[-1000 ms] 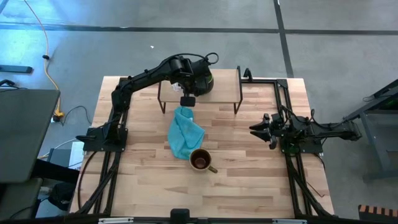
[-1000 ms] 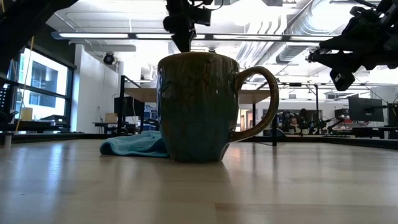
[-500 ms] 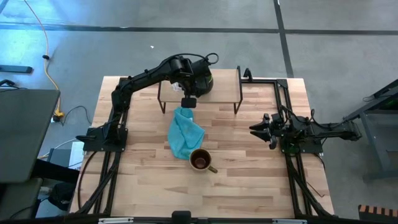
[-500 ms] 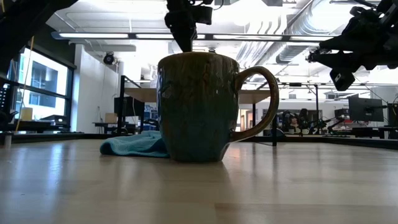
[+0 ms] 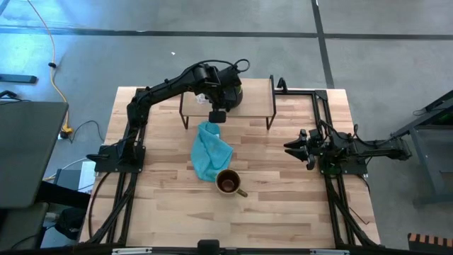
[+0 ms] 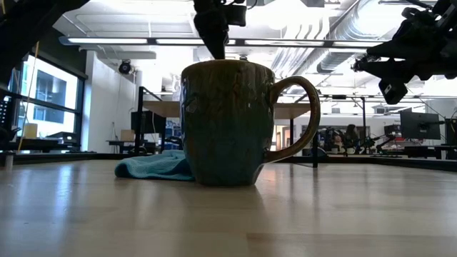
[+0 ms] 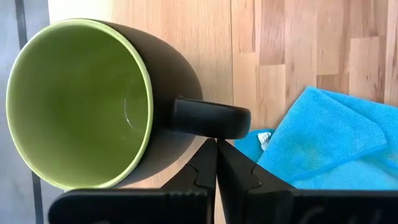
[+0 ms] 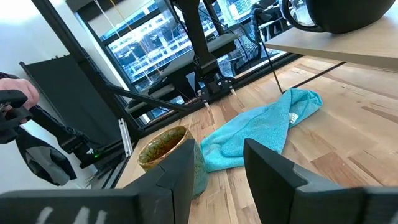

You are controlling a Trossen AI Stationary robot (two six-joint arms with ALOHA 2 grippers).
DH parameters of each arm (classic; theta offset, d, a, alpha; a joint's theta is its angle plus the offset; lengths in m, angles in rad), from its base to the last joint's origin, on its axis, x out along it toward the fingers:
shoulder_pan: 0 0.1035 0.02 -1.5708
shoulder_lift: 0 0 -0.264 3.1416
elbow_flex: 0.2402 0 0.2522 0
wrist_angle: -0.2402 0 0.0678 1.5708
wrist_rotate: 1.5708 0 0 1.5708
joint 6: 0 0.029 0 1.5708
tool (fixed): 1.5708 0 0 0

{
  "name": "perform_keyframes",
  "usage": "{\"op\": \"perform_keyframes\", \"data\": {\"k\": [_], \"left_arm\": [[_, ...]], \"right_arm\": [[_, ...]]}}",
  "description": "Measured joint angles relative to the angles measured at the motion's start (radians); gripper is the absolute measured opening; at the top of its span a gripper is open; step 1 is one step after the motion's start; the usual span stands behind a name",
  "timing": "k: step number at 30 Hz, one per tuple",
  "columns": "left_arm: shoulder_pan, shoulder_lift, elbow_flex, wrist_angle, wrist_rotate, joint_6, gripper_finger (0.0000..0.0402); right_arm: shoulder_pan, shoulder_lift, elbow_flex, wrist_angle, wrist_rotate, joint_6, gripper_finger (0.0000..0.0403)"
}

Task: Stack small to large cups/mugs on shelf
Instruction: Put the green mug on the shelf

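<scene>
The dark mug with green inside (image 7: 81, 102) stands upright on the light-wood shelf (image 5: 258, 95), its handle (image 7: 211, 119) toward the table's near edge. My left gripper (image 7: 216, 152) is shut, pointing down, with its tips right beside that handle. It also shows in the high view (image 5: 216, 114) and the low view (image 6: 216, 50). The olive-tan mug (image 5: 228, 183) stands on the tabletop near the middle and fills the low view (image 6: 227, 121). My right gripper (image 5: 289, 147) is open and empty at the table's right. I cannot make out the clear glass cup. My left gripper's shut fingertips (image 7: 211, 163) stand at the left side of the dark mug's handle (image 7: 214, 132), coming from above. I cannot tell whether they touch it. The mug rests on the shelf board.
A teal-blue cloth (image 5: 210, 152) lies crumpled on the tabletop between the shelf and the olive-tan mug, also in the right wrist view (image 8: 261, 134). The shelf's thin black legs (image 5: 269, 120) stand at the far middle. Black rail frames run along both table sides.
My left gripper has drifted a little toward the table's right edge above the shelf, staying shut. The mugs and the cloth have kept still.
</scene>
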Motion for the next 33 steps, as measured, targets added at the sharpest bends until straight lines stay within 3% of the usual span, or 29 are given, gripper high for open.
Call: {"op": "perform_keyframes", "data": {"k": [16,27,33], "left_arm": [[0.0,0.0,0.001,0.033,0.013,-0.002,0.0001],[0.0,0.0,0.002,-0.108,-0.068,-0.003,0.0018],[0.0,-0.019,0.062,-0.13,-0.09,0.019,0.0031]], "right_arm": [[0.0,0.0,0.0,0.0,0.0,0.0,0.0128],[0.0,0.0,0.0,0.0,0.0,0.001,0.0128],[0.0,0.0,0.0,0.0,0.0,0.001,0.0128]]}}
